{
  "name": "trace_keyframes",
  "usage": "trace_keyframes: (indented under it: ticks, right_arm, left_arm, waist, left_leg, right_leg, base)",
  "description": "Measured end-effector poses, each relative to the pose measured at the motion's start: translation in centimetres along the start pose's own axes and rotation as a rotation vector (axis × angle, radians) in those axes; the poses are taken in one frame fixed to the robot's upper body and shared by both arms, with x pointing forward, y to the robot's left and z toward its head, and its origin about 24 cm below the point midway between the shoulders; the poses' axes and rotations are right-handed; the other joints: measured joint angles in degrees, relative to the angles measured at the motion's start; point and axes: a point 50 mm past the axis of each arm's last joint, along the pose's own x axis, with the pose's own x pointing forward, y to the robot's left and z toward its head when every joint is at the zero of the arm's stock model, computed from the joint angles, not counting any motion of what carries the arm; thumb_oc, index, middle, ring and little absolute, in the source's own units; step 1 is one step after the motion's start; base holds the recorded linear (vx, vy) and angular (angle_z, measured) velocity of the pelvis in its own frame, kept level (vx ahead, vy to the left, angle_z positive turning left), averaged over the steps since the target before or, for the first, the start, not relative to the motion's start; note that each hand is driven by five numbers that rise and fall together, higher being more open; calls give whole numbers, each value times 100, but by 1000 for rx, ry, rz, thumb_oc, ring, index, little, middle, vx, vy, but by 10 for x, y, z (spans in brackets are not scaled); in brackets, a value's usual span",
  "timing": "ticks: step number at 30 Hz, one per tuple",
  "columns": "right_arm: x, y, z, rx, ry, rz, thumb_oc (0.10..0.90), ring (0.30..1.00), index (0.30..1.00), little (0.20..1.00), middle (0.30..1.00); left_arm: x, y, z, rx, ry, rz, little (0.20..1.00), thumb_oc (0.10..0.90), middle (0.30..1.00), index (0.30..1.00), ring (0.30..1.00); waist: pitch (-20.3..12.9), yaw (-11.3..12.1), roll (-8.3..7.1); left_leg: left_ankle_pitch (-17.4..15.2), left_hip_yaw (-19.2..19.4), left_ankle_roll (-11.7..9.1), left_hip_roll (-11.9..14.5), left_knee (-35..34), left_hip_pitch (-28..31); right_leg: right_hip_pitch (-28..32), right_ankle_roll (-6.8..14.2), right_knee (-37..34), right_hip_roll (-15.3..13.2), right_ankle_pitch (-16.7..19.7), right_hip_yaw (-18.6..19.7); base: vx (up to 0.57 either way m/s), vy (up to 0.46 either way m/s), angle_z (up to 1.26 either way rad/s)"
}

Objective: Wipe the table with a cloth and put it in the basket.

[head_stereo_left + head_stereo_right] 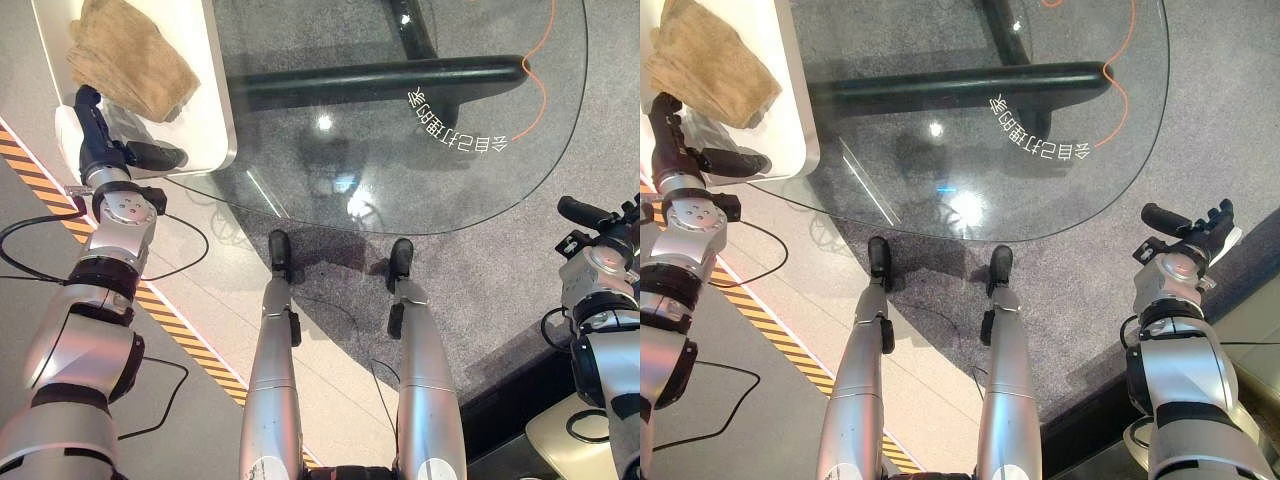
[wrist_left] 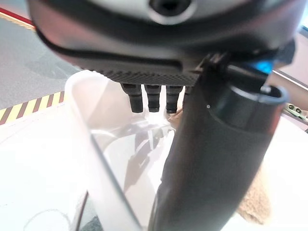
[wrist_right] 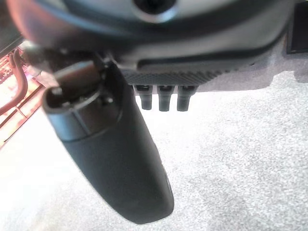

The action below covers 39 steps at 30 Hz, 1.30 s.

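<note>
A tan cloth (image 1: 130, 55) lies crumpled inside a white basket (image 1: 215, 110), a rounded tub that sits on the left part of the glass table (image 1: 450, 170). The cloth rests near the middle of the basket, bunched in loose folds, with bare white floor showing beside it.

The left hand (image 1: 105, 150) hovers at the near rim of the basket, just beside the near edge of the cloth. Its fingers (image 1: 88, 110) reach straight out over the rim and the thumb (image 1: 155, 155) sticks out sideways; it holds nothing, and it appears not to touch the cloth, though the angle makes that hard to confirm. In the left wrist view the thumb (image 2: 216, 159) stands across the frame, with the basket's white wall (image 2: 96, 144) and a corner of the cloth (image 2: 255, 202) past it.

The right hand (image 1: 1190, 235) hangs off the table's right edge, above grey carpet (image 1: 1240, 120), well apart from the basket. Its thumb (image 3: 110, 159) is extended and its fingers look loose, with nothing in its grasp.
</note>
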Motion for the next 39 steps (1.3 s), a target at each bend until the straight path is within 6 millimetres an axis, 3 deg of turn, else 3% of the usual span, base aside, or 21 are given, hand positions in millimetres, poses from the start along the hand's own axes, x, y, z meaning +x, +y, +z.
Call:
trace_keyframes:
  ticks: [15, 22, 29, 34, 39]
  right_arm:
    - [-1, -10, -15, -47, 21, -14, 800, 900, 900, 900, 900]
    - [-5, -16, -36, -83, 65, -17, 800, 900, 900, 900, 900]
    - [-18, -27, -79, -208, 143, 29, 800, 900, 900, 900, 900]
    - [-25, -47, -105, -276, 205, 48, 800, 900, 900, 900, 900]
    - [-38, -62, -135, -363, 308, 92, 800, 900, 900, 900, 900]
  left_arm:
    - [-11, -1, -14, -8, -23, 5, 900, 800, 900, 900, 900]
    - [-18, 4, -30, -24, -8, 9, 900, 800, 900, 900, 900]
    - [-45, 0, -75, -183, 109, -72, 900, 800, 900, 900, 900]
    - [-80, -8, -120, -406, 284, -168, 900, 800, 900, 900, 900]
    - [-122, -14, -164, -478, 454, -254, 900, 800, 900, 900, 900]
  waist:
    - [0, 79, 0]
    - [2, 94, 3]
    - [-9, 133, 86]
    - [-40, 223, 219]
    - [-117, 237, 256]
  left_leg:
    - [7, -35, -9, 0, -106, 380]
    - [6, -32, -9, 0, -193, 761]
    - [-9, -42, 2, -4, -444, 1595]
    - [-66, -24, 64, -21, -726, 2267]
    - [-83, -31, 102, -69, -1028, 3006]
  right_leg:
    - [377, -4, -23, -7, -38, -45]
    - [780, 5, -141, -11, -46, -68]
    - [1711, 34, -523, -50, -65, -188]
    - [2510, 124, -1028, -69, 15, -244]
    - [3429, 175, -1579, -134, 108, -385]
  base:
    - [0, 0, 0]
    - [0, 0, 0]
    - [48, 23, 4]
    - [111, 3, 2]
    - [141, -12, 8]
